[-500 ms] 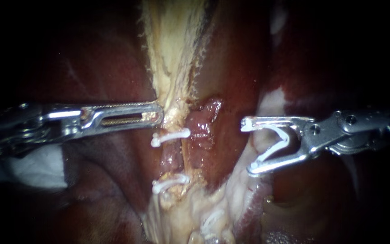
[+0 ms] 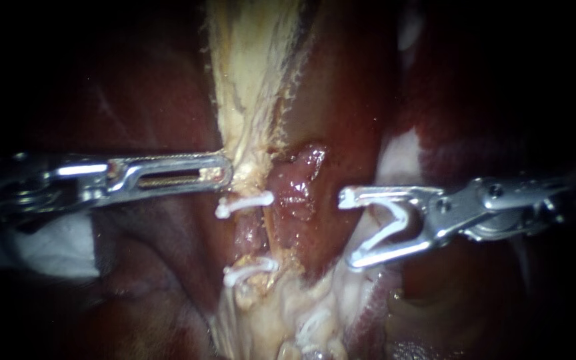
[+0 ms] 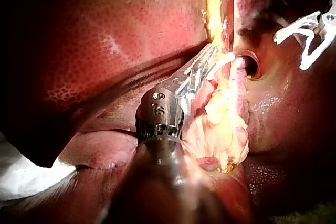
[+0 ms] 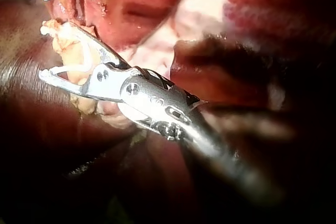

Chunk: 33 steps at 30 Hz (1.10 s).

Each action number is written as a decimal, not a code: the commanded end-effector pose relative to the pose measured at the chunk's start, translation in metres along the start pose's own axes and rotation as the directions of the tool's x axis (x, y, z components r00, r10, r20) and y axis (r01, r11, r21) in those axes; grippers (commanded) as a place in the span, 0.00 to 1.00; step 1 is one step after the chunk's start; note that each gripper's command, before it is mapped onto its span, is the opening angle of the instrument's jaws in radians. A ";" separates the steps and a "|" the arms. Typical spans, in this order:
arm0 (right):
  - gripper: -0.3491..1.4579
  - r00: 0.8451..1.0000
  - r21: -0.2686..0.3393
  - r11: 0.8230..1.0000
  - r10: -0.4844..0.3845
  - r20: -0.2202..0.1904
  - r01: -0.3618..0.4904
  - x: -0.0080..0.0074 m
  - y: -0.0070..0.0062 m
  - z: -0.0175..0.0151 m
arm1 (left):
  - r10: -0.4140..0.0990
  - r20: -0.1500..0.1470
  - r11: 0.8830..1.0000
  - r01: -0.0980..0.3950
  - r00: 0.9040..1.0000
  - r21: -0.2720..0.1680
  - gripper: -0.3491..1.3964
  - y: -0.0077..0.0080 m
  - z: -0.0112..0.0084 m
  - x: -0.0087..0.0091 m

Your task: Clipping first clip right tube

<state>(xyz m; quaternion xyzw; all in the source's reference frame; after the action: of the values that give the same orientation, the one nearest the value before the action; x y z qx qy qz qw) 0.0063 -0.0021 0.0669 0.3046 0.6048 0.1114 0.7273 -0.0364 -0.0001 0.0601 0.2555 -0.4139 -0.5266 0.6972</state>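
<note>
Starting with the right instrument (image 2: 349, 229), which came in from the right edge of the endoscope view: its jaws stood wide apart in a V, but they weren't empty. A white open clip (image 2: 400, 217) sat between them, one leg lying along each jaw, so the jaws were holding it from both sides. The tips pointed left, toward the middle of the frame.

The right tube (image 2: 299, 190), a thin tan strand just left of centre, was near those tips but clear of them, with a band of dark tissue in between. So the clip was beside the tube, not around it. Just left of that ran the left tube (image 2: 253, 233), with two white clips across it, an upper clip (image 2: 245, 202) and a lower clip (image 2: 251, 270).

Further left, the left instrument (image 2: 226, 175) reached in level from the left edge, jaws pressed together on the edge of the pale strip (image 2: 255, 80) that ran down from top centre. The pinch itself looked tiny there, but the left wrist view showed the same jaws closed into that yellowish strip.

Dark red liver (image 2: 135, 100) filled the surroundings, lumpy pale tissue (image 2: 288, 313) sat at bottom centre, and a white patch (image 2: 55, 250) showed at lower left under the left shaft.
</note>
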 end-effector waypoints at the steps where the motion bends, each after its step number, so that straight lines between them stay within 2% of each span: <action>1: 0.51 1.000 0.004 1.000 0.004 0.008 -0.004 -0.0006 0.0002 0.0005 | -0.003 0.009 1.000 0.003 1.000 0.004 0.00 -0.0001 -0.0006 -0.0002; 5: 0.52 0.999 0.015 1.000 0.027 0.018 -0.027 -0.0026 0.0014 0.0024 | -0.011 0.029 1.000 0.011 1.000 0.005 0.00 -0.0008 -0.0030 -0.0013; 9: 0.52 0.999 0.022 0.999 0.046 0.019 -0.047 -0.0034 0.0025 0.0040 | -0.019 0.045 1.000 0.019 0.999 0.010 0.00 -0.0017 -0.0044 -0.0021; 15: 0.52 0.998 0.040 0.997 0.061 0.022 -0.062 -0.0040 0.0043 0.0068 | -0.016 0.052 1.000 0.016 0.999 0.010 0.00 -0.0029 -0.0049 -0.0020; 23: 0.52 0.997 0.062 0.995 0.071 0.025 -0.072 -0.0044 0.0070 0.0111 | -0.017 0.053 1.000 0.017 0.998 0.008 0.00 -0.0034 -0.0050 -0.0019; 27: 0.52 0.997 0.080 0.994 0.073 0.028 -0.075 -0.0045 0.0074 0.0125 | -0.017 0.053 1.000 0.017 0.998 0.007 0.00 -0.0035 -0.0050 -0.0019; 33: 0.52 0.997 0.121 0.989 0.078 0.019 -0.080 -0.0043 0.0068 0.0130 | -0.017 0.054 1.000 0.017 0.998 0.007 0.00 -0.0035 -0.0049 -0.0018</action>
<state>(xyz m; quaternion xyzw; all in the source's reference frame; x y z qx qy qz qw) 0.0190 -0.0032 0.0753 0.3796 0.5941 0.0980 0.7024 -0.0342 0.0002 0.0541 0.2470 -0.4320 -0.5377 0.6806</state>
